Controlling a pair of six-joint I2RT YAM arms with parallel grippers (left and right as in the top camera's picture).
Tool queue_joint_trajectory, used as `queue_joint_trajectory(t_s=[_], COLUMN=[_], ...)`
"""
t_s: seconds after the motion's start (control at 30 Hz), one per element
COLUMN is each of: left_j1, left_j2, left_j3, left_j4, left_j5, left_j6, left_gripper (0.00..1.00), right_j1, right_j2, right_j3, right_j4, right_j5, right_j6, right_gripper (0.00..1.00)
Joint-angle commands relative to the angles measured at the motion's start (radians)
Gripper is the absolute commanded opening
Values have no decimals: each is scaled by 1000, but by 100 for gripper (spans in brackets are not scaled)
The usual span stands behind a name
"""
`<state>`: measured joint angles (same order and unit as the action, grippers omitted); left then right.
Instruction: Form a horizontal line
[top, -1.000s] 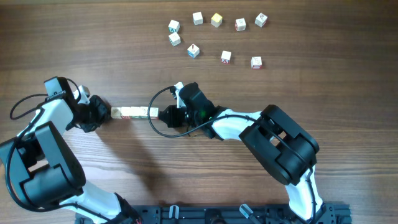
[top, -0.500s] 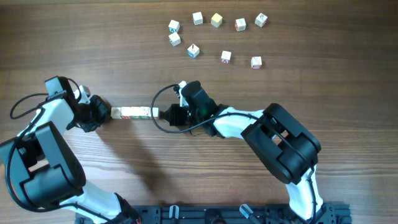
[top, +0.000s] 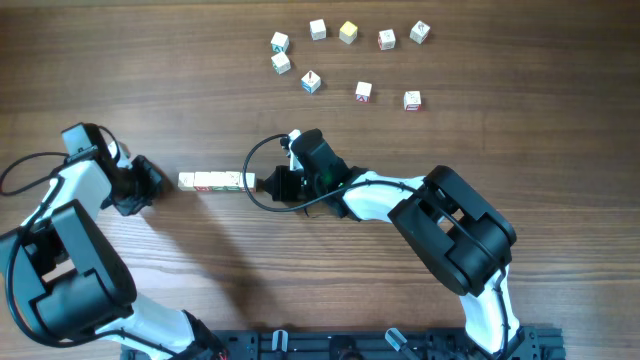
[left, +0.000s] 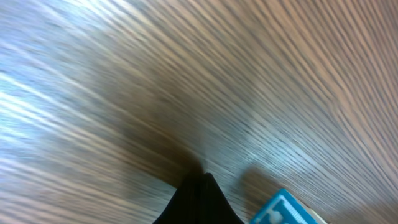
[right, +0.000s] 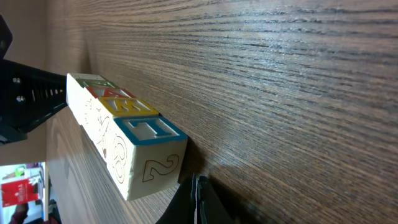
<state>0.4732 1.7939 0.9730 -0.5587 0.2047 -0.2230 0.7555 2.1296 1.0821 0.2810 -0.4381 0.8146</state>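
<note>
Right gripper (top: 266, 186): jaws clenched on nothing. In the right wrist view the right gripper (right: 196, 190) shows as one dark wedge with only a thin seam down it.

Just beyond that tip lies the horizontal line (top: 216, 181), a bar of five whitish cubes set edge to edge, flat on the table (top: 500, 160). Its near end sits just beside the right jaws; I cannot tell whether they touch.

From the right wrist, the horizontal line (right: 121, 140) runs away from the jaws. The nearest cube has a blue-framed top and an outlined "2" on its end face. Behind it the tops are yellow-framed, then red, then green.

Left gripper (top: 152, 181): at the far end of the bar, on the same axis, near it but apart, with a strip of bare wood between. The left wrist view is motion-blurred. There the left gripper (left: 202, 183) reads as a single dark point, jaws closed and empty, over wood grain. A blue-and-white corner (left: 283, 211) is cropped at the bottom edge; unidentifiable.

Well beyond both jaws, at the far side of the table, nine loose cubes (top: 311, 81) lie scattered, none touching the bar.
</note>
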Motion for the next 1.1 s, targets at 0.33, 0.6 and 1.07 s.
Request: queue_joint_trajectory(t_s=[0.33, 0.6, 1.07], left_j1=[-47, -190, -188], left_j2=[-95, -204, -204], left_j3=[138, 154, 153], left_j4=[-14, 43, -9], left_j5=[68, 143, 38], left_j6=[36, 36, 35], left_gripper=[4, 4, 4], right_j1=[-26, -53, -52], right_j2=[22, 22, 22], right_j3=[-16, -16, -16], right_j4=[-84, -154, 30], right_j5=[174, 209, -76], right_j6=[86, 170, -19], right_gripper=[5, 4, 4])
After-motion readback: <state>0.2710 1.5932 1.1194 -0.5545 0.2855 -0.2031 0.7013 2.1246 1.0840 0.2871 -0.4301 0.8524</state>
